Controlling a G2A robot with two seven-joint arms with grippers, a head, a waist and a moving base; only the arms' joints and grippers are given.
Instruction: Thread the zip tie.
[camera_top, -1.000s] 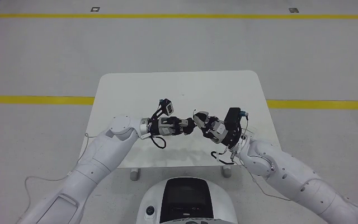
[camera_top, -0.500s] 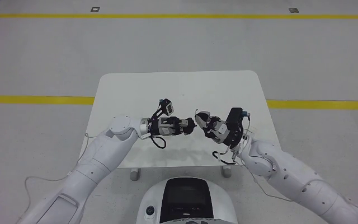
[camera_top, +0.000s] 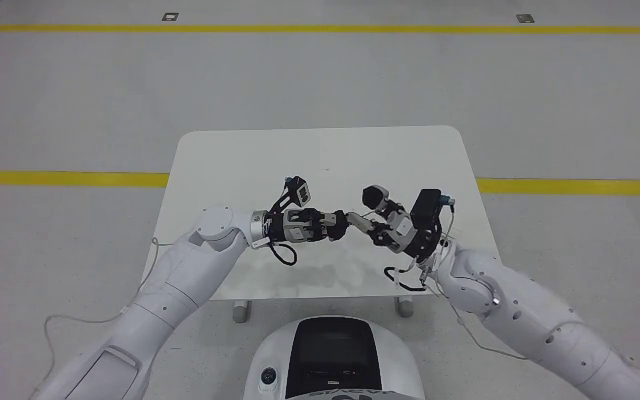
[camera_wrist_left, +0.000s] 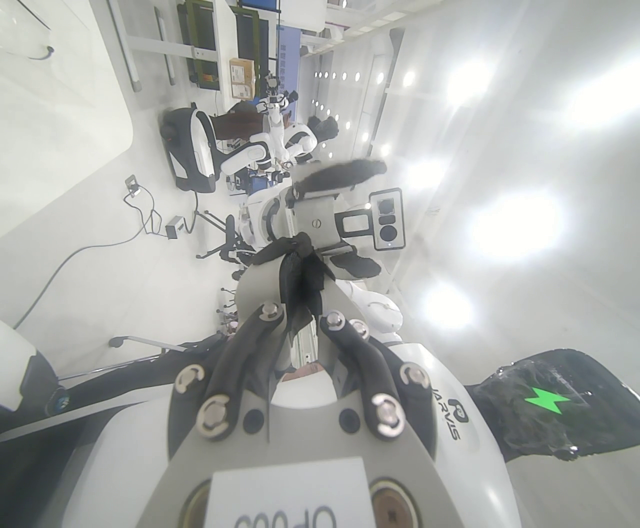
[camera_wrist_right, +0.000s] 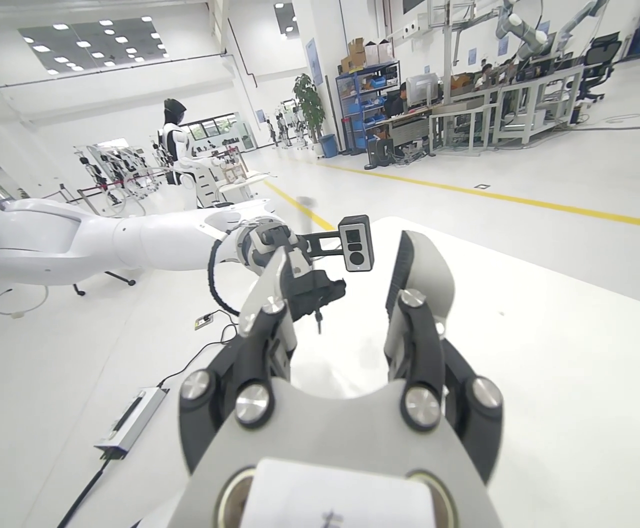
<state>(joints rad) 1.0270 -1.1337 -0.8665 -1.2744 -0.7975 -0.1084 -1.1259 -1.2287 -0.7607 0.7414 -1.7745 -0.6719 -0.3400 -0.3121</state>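
My left gripper (camera_top: 340, 222) is held above the front middle of the white table (camera_top: 250, 170), shut on a thin black zip tie. In the right wrist view a short black end of the zip tie (camera_wrist_right: 318, 320) hangs down from the left gripper (camera_wrist_right: 320, 292). In the left wrist view the left gripper (camera_wrist_left: 300, 247) has its black pads pressed together. My right gripper (camera_top: 366, 208) is just to the right of it, open and empty, with a small gap between the two. The right gripper (camera_wrist_right: 340, 257) has its fingers spread wide, and the left gripper is beyond them.
The table top (camera_wrist_right: 525, 325) carries nothing else. Both arms hang over its front half. Around it lies open white floor with a yellow line (camera_top: 80, 178) and, beside the table, a cable and a power unit (camera_wrist_right: 127, 417).
My right gripper has opened and drawn back to the right, away from the left gripper it was close against. The left arm has kept still with the zip tie.
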